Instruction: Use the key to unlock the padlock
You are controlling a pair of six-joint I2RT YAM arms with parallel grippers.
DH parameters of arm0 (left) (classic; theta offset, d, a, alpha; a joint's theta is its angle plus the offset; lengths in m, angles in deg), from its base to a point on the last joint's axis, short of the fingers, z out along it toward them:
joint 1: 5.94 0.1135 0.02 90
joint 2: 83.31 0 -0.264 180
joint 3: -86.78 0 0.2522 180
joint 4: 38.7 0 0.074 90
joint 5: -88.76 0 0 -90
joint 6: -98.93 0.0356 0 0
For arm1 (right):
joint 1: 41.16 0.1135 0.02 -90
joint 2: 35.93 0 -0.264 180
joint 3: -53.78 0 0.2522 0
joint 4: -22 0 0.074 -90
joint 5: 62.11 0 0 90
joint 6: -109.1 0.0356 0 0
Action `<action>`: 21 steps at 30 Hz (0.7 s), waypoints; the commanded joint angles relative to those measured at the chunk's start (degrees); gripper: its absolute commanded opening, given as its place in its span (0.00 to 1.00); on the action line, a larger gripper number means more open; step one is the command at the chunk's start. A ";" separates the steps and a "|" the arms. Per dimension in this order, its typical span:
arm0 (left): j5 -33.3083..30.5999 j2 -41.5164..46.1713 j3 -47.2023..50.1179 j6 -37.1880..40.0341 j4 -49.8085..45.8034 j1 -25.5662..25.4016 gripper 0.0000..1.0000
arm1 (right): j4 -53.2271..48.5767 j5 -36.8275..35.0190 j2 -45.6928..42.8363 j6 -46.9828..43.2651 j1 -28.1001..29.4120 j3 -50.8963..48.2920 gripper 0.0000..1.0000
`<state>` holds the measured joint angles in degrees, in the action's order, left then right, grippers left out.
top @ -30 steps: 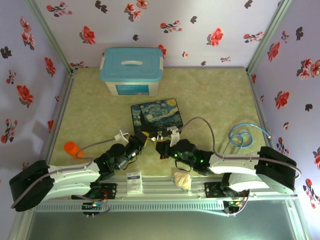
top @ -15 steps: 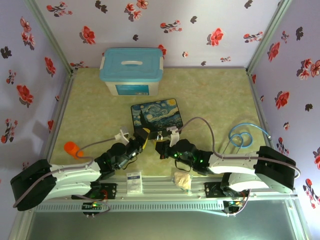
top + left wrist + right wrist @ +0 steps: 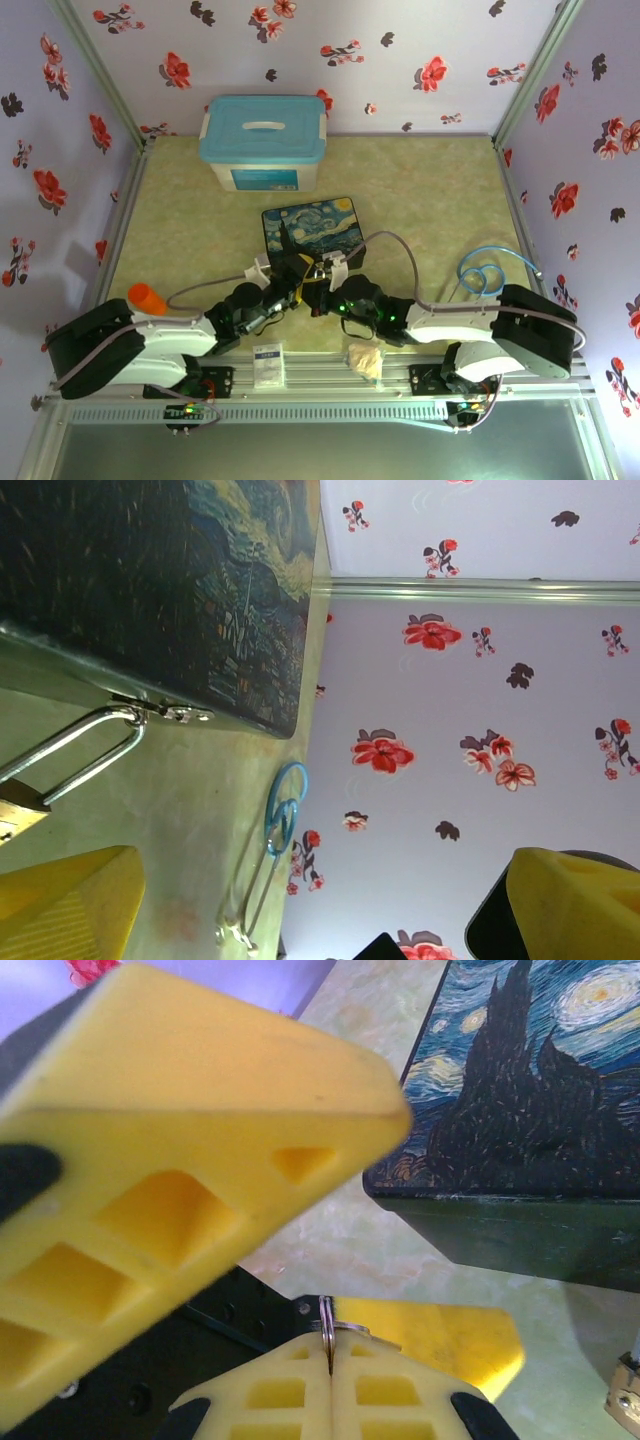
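Left gripper: jaws had just released and stood spread wide; small brass padlock with silver shackle hung unheld beside one finger, hooked to the starry painted box; right gripper was pinching the thin dark-silver key; unlocking judged unfinished.

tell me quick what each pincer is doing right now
Left pincer: open wide, holding nothing.
Right pincer: shut on the key, a thin bit of metal poking out between the fingers.
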<state>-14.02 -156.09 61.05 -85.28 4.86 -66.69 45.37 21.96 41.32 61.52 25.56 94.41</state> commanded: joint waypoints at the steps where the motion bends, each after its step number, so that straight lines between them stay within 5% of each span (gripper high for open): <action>1: 0.98 -2.59 -0.48 -2.79 6.91 -0.76 0.94 | 2.64 0.53 1.09 -0.57 0.28 1.84 0.00; 4: 0.50 -4.53 0.27 -3.60 10.88 -0.74 0.90 | 2.57 1.03 2.01 -0.11 0.41 2.07 0.00; 10: -0.58 -4.83 -0.05 -2.24 11.65 -0.82 0.64 | 5.15 0.21 2.01 1.62 0.95 -0.65 0.00; 21: -1.82 -5.21 0.60 -1.55 11.25 -0.77 0.56 | 1.77 -1.99 -1.52 0.72 1.07 -2.18 0.00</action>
<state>-14.30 -160.87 61.07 -88.06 13.61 -67.35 48.80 21.45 41.15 62.19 26.15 93.01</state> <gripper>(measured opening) 0.568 0.040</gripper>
